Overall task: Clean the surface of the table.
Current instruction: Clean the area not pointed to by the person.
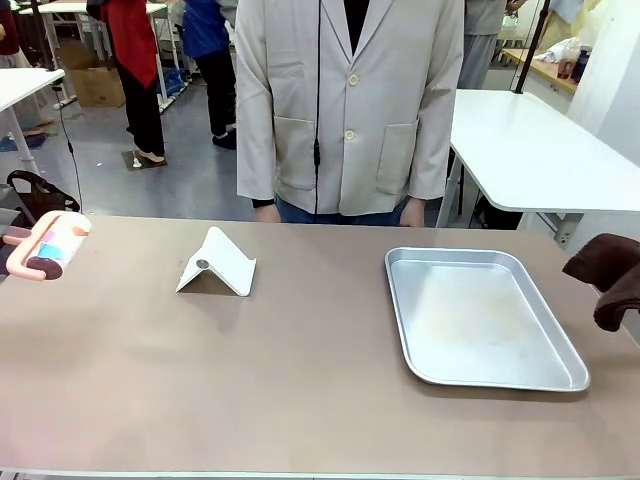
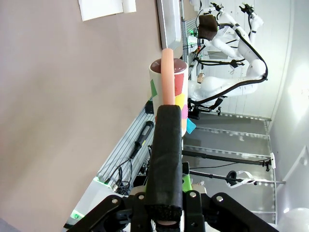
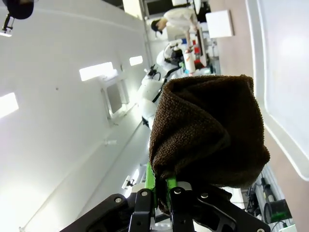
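The taupe-brown table (image 1: 300, 390) spans the front view. At its left edge hangs a mug with a pink handle and coloured patches on its side. In the left wrist view my left gripper (image 2: 166, 128) is shut on the pink handle of this mug (image 2: 170, 84), beside the table (image 2: 58, 106). A dark brown cloth (image 1: 608, 275) hangs at the table's right edge. My right gripper (image 3: 161, 188) is shut on that cloth (image 3: 207, 130), which bunches over the fingers.
A folded white stand (image 1: 216, 263) sits left of centre. A shiny metal tray (image 1: 480, 315) lies on the right half. A person in a beige coat (image 1: 350, 100) stands at the far edge. White tables stand behind.
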